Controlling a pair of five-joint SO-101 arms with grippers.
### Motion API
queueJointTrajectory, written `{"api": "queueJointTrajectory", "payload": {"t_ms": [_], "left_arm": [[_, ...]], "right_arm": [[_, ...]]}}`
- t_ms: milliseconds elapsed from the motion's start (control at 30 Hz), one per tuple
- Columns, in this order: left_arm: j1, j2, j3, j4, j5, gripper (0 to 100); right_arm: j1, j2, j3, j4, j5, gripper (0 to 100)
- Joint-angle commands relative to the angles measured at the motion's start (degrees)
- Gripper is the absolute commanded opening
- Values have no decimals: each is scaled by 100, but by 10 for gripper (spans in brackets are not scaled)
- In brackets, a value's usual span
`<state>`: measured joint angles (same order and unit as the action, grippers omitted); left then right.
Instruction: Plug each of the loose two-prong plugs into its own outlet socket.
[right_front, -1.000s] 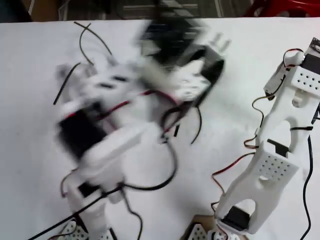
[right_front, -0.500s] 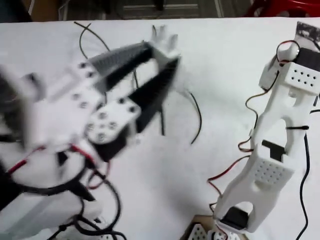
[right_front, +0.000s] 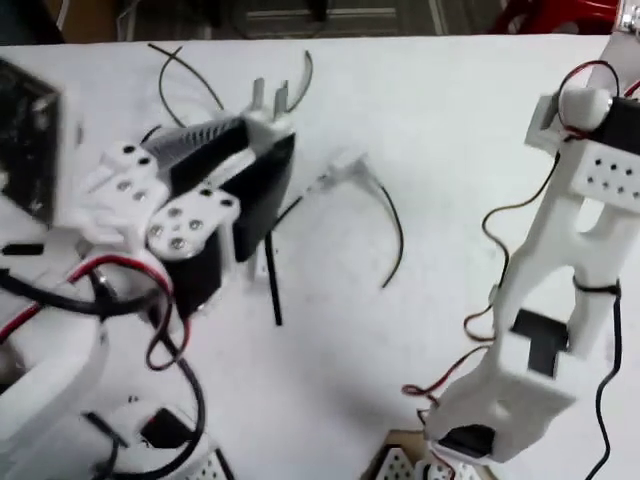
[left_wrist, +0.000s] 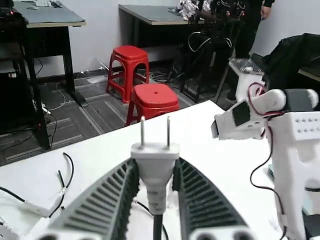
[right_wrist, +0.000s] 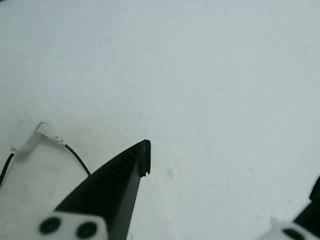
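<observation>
Because its two ribbed fingers (left_wrist: 120, 190) press on opposite flanks of the white two-prong plug (left_wrist: 154, 152), the left gripper (left_wrist: 155, 172) is clamped on that plug. The body is wedged between the fingertips and both metal prongs (left_wrist: 142, 131) stand free beyond them. Gripping the body and not the pins looks deliberate. It leaves the prongs bare for entering a socket, and the black cord (left_wrist: 158, 227) runs back down the gap between the fingers, out of the way. From the high camera, the held plug sits at the very tip of the gripper, apparently raised off the white table (right_front: 450, 100), with its prongs pointing toward 12 o'clock.

An outlet socket (right_front: 345, 163) lies loose on the table at about 4 o'clock from the held one, near it but apart. Its thin black cable (right_front: 395, 235) curves away toward 5 o'clock.

Out at the 3 o'clock side of the table is the right arm (right_front: 560, 290). The right gripper (right_wrist: 230, 165) hangs over bare table with its fingers spread wide and nothing between them. The outlet socket lies on the surface beyond its dark finger (right_wrist: 122, 180), well apart from it.

By the look of it, the held plug is secured and ready to be carried to its socket, while the outlet socket is not yet picked up.
</observation>
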<state>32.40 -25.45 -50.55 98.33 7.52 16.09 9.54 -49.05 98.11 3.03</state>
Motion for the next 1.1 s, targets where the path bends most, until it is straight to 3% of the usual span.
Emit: {"api": "queueJointTrajectory", "payload": {"t_ms": [0, 333, 467, 600, 733, 1067], "left_arm": [[101, -646, 1503, -668, 35, 22], [75, -3662, 6479, -4316, 44, 22], [101, -4514, 8018, -5582, 53, 22], [66, -4813, 8835, -6303, 44, 22], [66, -4840, 9319, -6611, -484, 22], [-57, -4840, 10804, -8747, -563, 22]], "right_arm": [[-347, -971, -35, 48, 299, 475], [-1473, -2659, -26, 57, 352, 465], [-2149, -3090, -26, 57, 352, 341], [-2976, -3433, -70, 48, 343, 164], [-3881, -3679, -88, 40, 343, 50], [-5481, -3793, -105, -145, 343, 23]]}}
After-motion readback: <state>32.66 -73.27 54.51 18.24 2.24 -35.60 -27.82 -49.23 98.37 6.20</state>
